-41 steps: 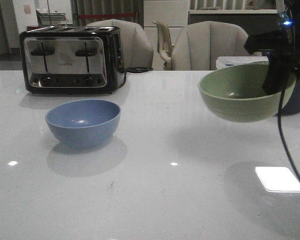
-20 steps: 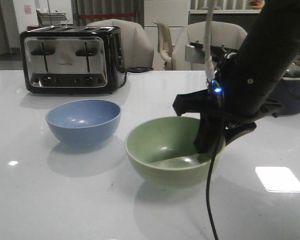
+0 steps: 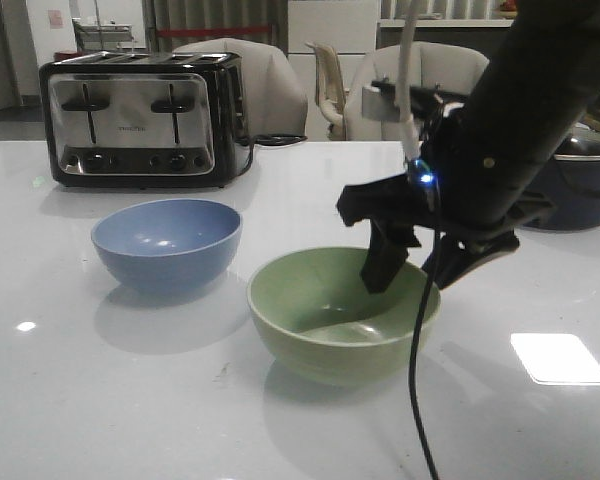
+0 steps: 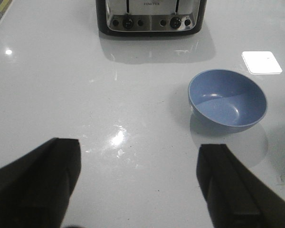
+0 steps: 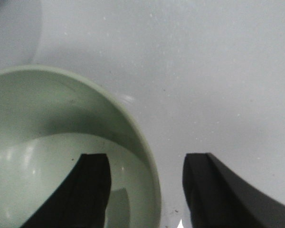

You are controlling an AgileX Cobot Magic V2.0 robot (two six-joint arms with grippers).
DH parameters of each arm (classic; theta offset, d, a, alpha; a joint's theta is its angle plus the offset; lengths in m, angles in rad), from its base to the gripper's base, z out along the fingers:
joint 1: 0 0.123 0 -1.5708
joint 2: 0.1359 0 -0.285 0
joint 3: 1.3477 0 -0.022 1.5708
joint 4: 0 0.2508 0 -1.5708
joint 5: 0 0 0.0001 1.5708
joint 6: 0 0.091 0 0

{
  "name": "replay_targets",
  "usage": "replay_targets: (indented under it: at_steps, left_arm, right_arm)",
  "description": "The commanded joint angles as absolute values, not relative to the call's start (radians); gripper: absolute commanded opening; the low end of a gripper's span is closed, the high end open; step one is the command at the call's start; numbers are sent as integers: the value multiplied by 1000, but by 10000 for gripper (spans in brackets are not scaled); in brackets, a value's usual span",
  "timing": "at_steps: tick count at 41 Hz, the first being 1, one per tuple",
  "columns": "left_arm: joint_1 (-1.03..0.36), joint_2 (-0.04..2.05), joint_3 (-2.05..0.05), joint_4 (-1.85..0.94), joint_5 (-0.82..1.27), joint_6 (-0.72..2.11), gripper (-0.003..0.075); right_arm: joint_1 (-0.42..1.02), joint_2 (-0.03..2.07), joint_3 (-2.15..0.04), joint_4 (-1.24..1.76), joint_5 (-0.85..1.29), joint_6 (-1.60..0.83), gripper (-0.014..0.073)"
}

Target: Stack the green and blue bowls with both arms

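Open tabletop lower left; obstacles along the back

Toaster blocks upper left, dark pot upper right; the right gripper straddles the green bowl rim; bare table lies before the blue bowl.

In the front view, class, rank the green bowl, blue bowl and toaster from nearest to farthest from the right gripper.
1. Green bowl: right at the right gripper, whose open fingers straddle its right rim.
2. Blue bowl: to the left, apart from the green bowl.
3. Toaster: far left, at the back of the table.
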State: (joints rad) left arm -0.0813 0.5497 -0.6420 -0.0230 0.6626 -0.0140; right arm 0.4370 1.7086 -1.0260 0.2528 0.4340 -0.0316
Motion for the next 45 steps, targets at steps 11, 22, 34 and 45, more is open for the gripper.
replay_targets:
  at_steps: [11, 22, 34, 45]
  left_arm:
    - [-84, 558, -671, -30, 581, -25, 566]
    - [-84, 558, -671, -30, 590, -23, 566]
    - [-150, 609, -681, -30, 600, 10, 566]
    - [-278, 848, -792, -30, 619, 27, 566]
  right_arm:
    - [437, 1327, -1044, 91, 621, -57, 473]
    - [437, 1016, -912, 46, 666, -57, 473]
    - [437, 741, -743, 46, 676, -57, 473]
    - [437, 684, -734, 46, 675, -57, 473]
